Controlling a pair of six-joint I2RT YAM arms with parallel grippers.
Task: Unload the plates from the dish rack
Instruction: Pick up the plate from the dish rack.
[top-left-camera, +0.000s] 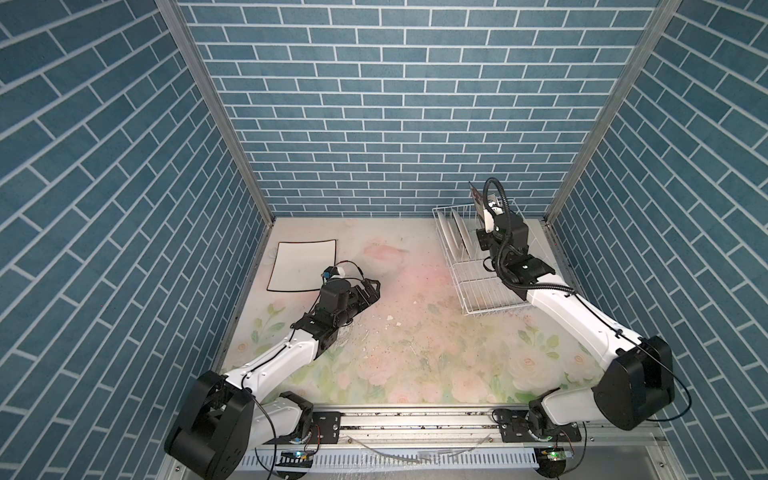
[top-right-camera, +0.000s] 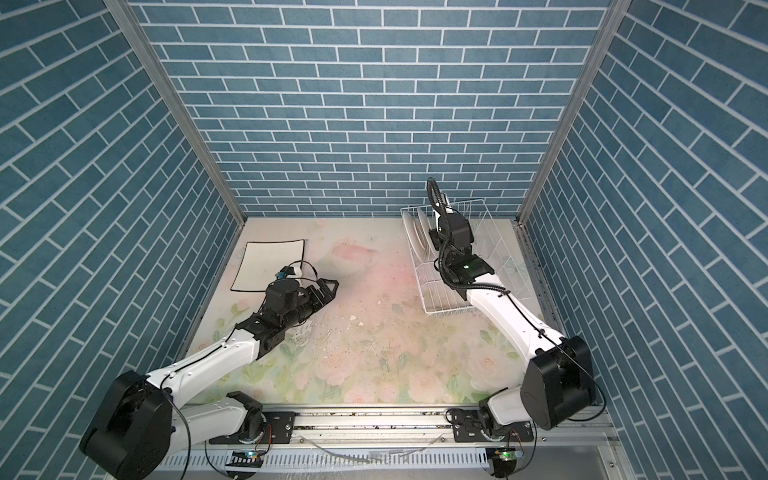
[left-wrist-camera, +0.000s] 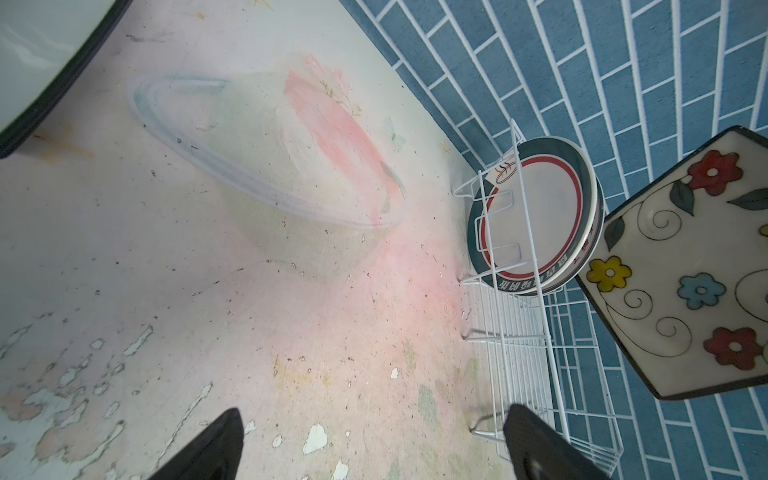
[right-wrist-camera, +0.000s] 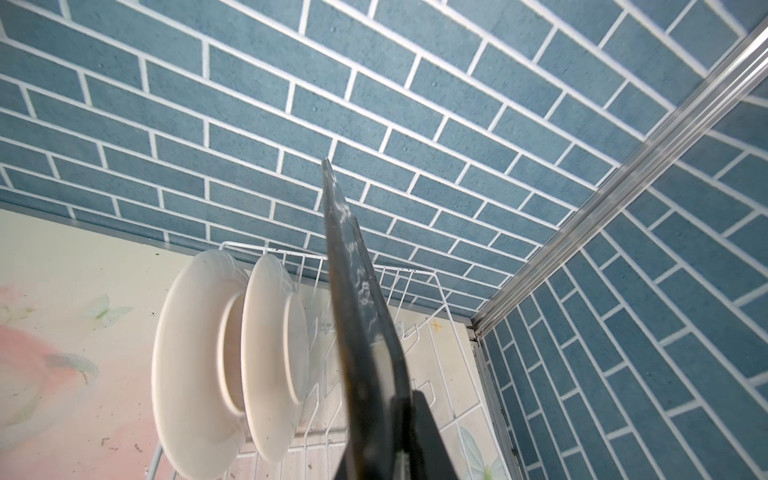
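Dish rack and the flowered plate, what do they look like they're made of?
The rack looks like thin metal wire with a white coating: slim, uniform rods. The flowered plate is likely glazed ceramic: glossy cream face, painted flowers, dark rim.

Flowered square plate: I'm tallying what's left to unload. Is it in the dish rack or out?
Out. The right gripper holds the flowered square plate above the dish rack; two round plates stand inside.

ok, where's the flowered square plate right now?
Right side of the table, near the back wall: the flowered plate is edge-up in the shut right gripper, raised over the far end of the dish rack, beside the two round plates standing in it.
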